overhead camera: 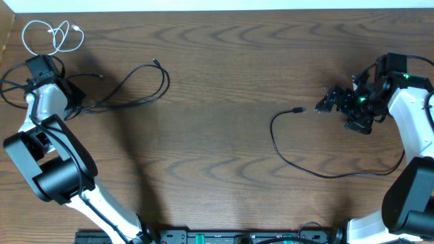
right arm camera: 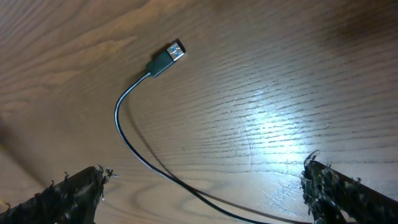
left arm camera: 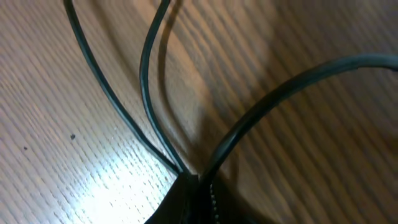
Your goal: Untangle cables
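A short white cable [overhead camera: 51, 35] lies coiled at the far left corner. A long black cable [overhead camera: 132, 87] loops across the left side; its strands [left arm camera: 146, 81] run together into my left gripper [left arm camera: 196, 190], which is shut on them low over the table. From overhead, that left gripper [overhead camera: 76, 102] sits at the loop's left end. A second black cable [overhead camera: 325, 173] curves across the right side and ends in a USB plug [right arm camera: 169, 57]. My right gripper [right arm camera: 208, 186] hangs open above this cable, which lies untouched. In the overhead view the right gripper [overhead camera: 328, 102] is just right of the plug [overhead camera: 298, 109].
The wooden table [overhead camera: 217, 61] has its far edge along the top of the overhead view. Both arm bases [overhead camera: 203, 237] stand at the near edge. Thick black arm wires [overhead camera: 10, 85] run along the left arm.
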Controlling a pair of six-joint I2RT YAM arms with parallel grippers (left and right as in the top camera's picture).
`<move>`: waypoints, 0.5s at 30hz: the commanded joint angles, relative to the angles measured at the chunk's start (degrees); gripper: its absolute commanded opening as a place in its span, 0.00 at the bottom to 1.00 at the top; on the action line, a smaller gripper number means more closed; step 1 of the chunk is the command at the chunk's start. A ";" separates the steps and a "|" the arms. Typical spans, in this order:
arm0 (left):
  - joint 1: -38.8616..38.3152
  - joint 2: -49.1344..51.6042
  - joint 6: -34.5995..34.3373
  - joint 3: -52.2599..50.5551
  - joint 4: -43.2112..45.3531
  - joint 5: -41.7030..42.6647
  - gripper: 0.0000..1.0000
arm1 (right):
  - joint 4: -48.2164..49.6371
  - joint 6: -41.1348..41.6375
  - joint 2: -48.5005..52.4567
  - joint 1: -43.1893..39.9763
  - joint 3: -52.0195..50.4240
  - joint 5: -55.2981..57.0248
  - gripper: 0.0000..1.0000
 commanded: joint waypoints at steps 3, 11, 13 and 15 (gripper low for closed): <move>0.20 -1.51 3.56 1.27 1.29 -0.63 0.27 | -0.04 -0.02 -0.20 0.28 0.33 -0.76 0.99; 0.13 -3.13 3.52 1.27 1.05 -0.70 0.63 | 0.02 0.81 -0.20 0.66 0.33 -0.76 0.99; 0.02 -5.31 2.75 1.27 1.25 -0.66 0.64 | 0.17 0.81 -0.20 1.31 0.33 -0.74 0.99; -0.11 -8.35 0.26 1.27 1.31 0.13 0.64 | 0.61 0.81 -0.20 2.08 0.33 -0.74 0.99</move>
